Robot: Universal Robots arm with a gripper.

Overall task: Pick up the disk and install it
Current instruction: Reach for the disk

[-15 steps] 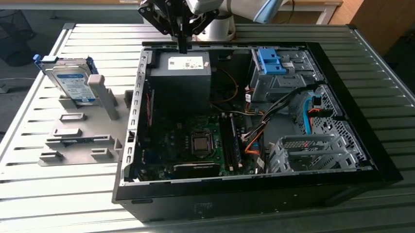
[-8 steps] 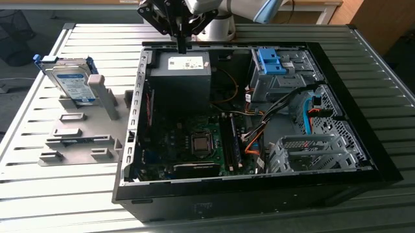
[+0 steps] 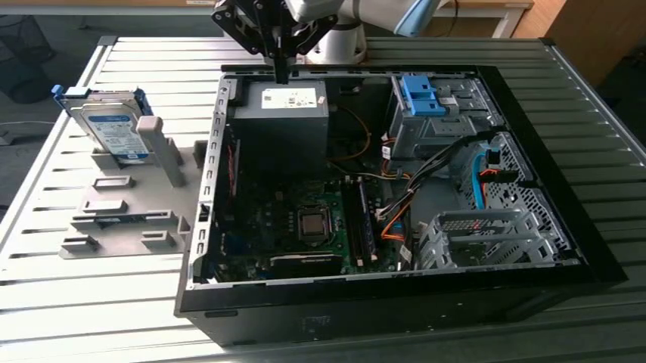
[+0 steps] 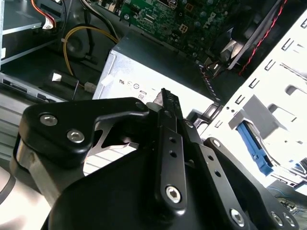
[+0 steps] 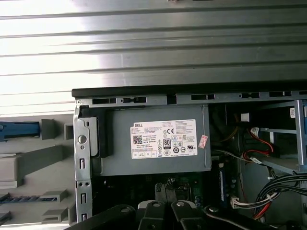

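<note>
The disk [image 3: 109, 127], a silver drive with a white and light-blue label and a blue frame, stands upright in a grey holder [image 3: 126, 219] on the exterior view's left, outside the case. In the first wrist view its blue edge [image 5: 19, 129] shows beside the case wall. My gripper [image 3: 281, 74] hangs over the back edge of the open computer case [image 3: 565, 249], just above the grey power supply [image 3: 287, 102], well apart from the disk. Its fingers [image 4: 165, 108] are shut together with nothing between them.
The case lies open on a slatted metal table [image 3: 81, 302]. A blue latch bracket [image 3: 419, 94] sits on the grey drive bay at the back. Cables [image 3: 399, 208], the motherboard [image 3: 302, 223] and a perforated cage [image 3: 485, 238] crowd the case interior.
</note>
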